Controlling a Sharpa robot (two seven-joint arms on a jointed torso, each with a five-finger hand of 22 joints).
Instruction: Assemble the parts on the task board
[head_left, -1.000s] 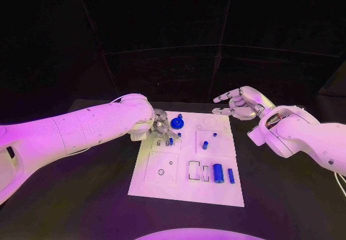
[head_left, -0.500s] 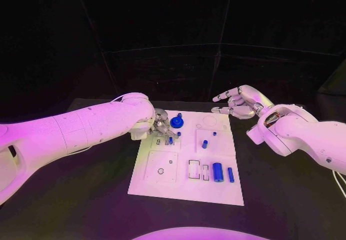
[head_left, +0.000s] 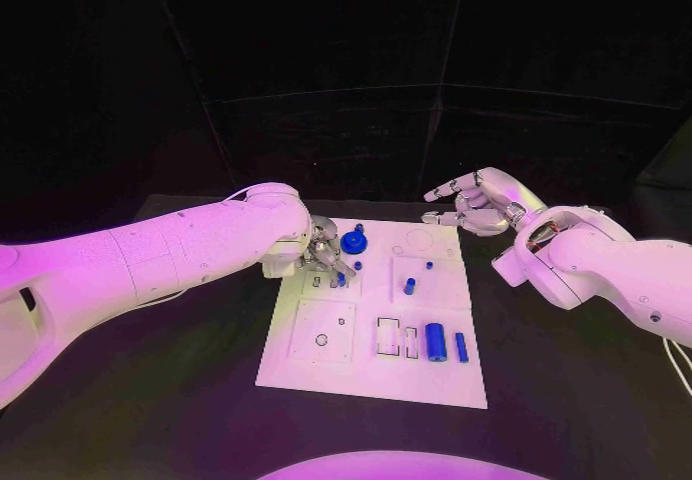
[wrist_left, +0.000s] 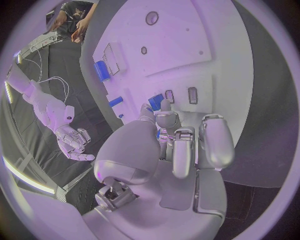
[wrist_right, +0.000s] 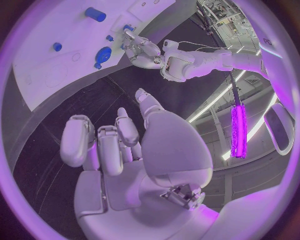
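Observation:
The white task board (head_left: 372, 378) lies mid-table. My left hand (head_left: 323, 252) hangs over its far left corner, above a row of small slots. In the left wrist view the thumb and a fingertip (wrist_left: 165, 106) pinch a small blue part (wrist_left: 155, 102) from either side; it stands by the slots (head_left: 340, 281). My right hand (head_left: 477, 205) hovers off the board's far right corner, holding nothing, with its fingers loosely curled and apart. A round blue knob (head_left: 353, 243) stands just beyond the left hand.
More blue parts sit on the board: a short cylinder (head_left: 410, 289), a small peg (head_left: 430, 267), a thick cylinder (head_left: 436, 344) and a slim bar (head_left: 462, 348) beside rectangular recesses (head_left: 388, 338). A square plate with a hole (head_left: 323, 334) fills the near left.
My left hand has shifted very slightly over the slot row, the small blue part staying at its fingertips. The right hand has not moved.

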